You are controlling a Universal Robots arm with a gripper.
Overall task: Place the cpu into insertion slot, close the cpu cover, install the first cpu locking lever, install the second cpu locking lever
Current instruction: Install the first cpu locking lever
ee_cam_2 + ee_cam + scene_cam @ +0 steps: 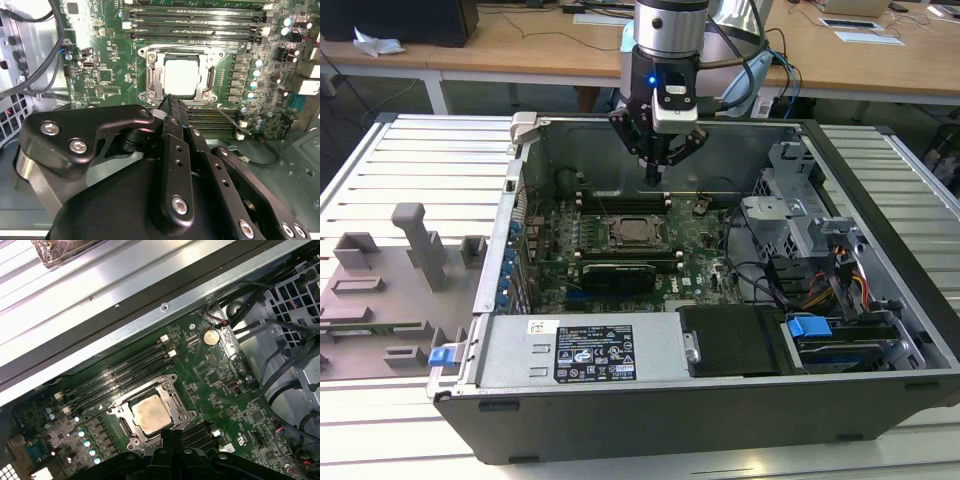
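Jaws pinched together and empty, poised over the socket.

Gripper [656,172] hangs tip-down inside the case, fingers closed to a point with nothing between them. The cpu [182,77] sits in the insertion slot [145,52], just beyond and below the tips in both wrist views. The cpu cover [155,80] appears to lie flat around it. One thin locking lever [227,120] angles out from a socket corner and looks unlatched.
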